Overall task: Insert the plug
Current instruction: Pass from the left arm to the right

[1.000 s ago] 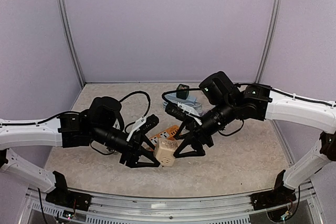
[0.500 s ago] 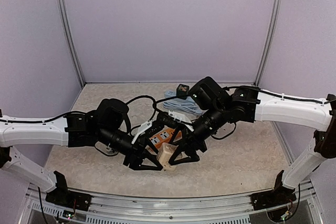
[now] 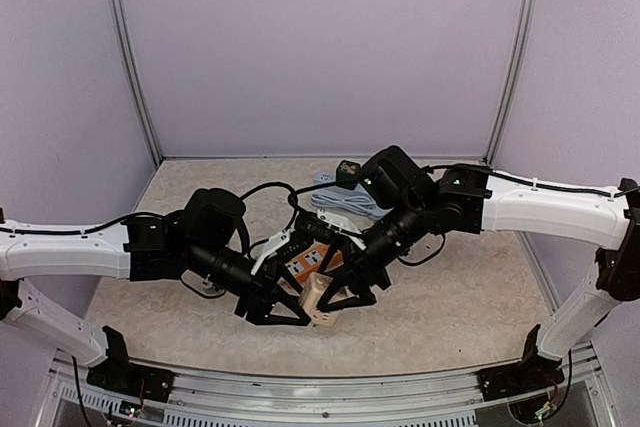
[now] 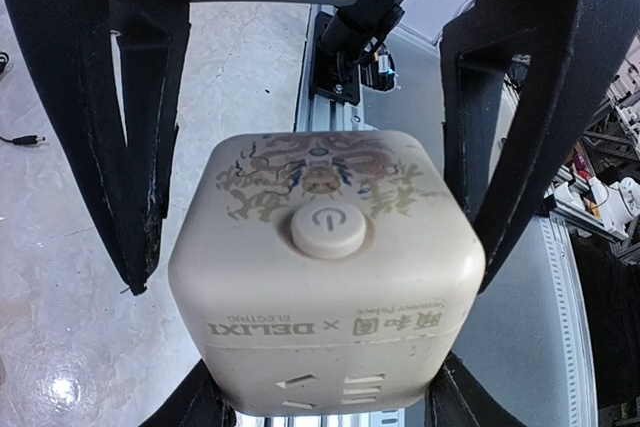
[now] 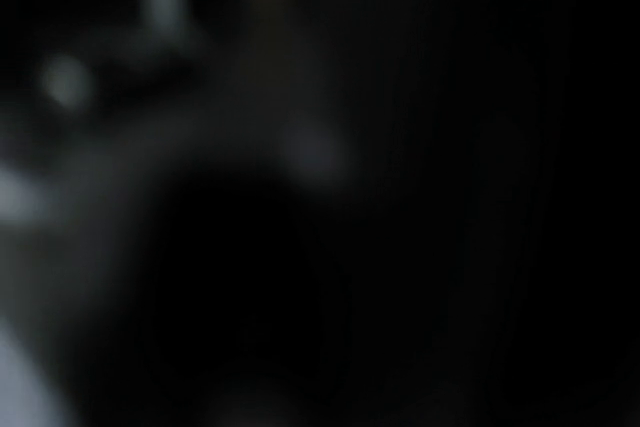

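The left jaws grip a beige cube socket (image 4: pixel 325 277) by its two sides and hold it well above the front middle of the desk (image 3: pixel 470 297). In the left wrist view the cube's round power button (image 4: pixel 327 230) faces the camera. The word DELIXI reads upside down on the face below it, and plug slots (image 4: pixel 330 387) show on the lowest face.

From above, the right arm (image 3: pixel 540 205) reaches in from the right, and its jaws sit right against the cube's far side. The right wrist view is dark and blurred, so I cannot tell whether these jaws are open or closed, nor whether they carry a plug.

An orange power strip (image 3: pixel 303 263) lies on the desk just behind the cube. A blue cable (image 3: pixel 340 199) lies coiled near the back wall, with a small black block (image 3: pixel 347 169) beside it.
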Motion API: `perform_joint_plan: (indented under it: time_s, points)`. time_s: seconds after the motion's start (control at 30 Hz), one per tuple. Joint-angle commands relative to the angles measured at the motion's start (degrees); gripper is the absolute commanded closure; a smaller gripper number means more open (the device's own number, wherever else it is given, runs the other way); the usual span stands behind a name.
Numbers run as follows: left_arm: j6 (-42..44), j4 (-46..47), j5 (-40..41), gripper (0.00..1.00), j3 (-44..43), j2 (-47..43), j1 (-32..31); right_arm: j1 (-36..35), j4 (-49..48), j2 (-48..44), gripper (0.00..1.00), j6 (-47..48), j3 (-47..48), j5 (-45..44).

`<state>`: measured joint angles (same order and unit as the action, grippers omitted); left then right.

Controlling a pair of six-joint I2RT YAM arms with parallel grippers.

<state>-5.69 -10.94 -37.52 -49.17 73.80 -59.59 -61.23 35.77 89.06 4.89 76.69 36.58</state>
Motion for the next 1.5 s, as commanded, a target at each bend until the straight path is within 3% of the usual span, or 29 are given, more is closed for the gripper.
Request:
perform_joint_plan:
  time_s: [0.0, 0.5, 1.07, 1.2, 1.3, 1.47]
  points:
    - [0.6, 3.9, -0.9, 0.83, -0.2, -0.7, -0.4, -0.8, -1.0, 0.5, 0.23, -0.1, -1.1, 1.8]
    - [1.1, 5.0, 1.8, 0.85, 0.4, -2.8, -0.4, -0.7, 0.0, -1.6, 0.29, -0.5, -3.4, 2.1]
    - [1.0, 8.9, 3.2, 0.85, 2.2, -5.8, -0.4, -0.3, -8.6, -5.9, 0.39, -4.7, -8.1, 2.9]
    - [0.4, 10.4, 3.7, 0.9, 3.1, -6.3, -0.4, 0.0, -10.0, -7.2, 0.41, -4.7, -9.2, 3.5]
    - [0.5, 10.5, 3.2, 0.93, 3.4, -6.6, -0.4, 0.3, -10.6, -7.7, 0.4, -6.5, -9.9, 4.7]
    - [1.9, 9.6, 1.3, 0.94, 2.7, -6.1, -0.9, 0.9, -11.0, -7.4, 0.3, -6.8, -9.2, 6.6]
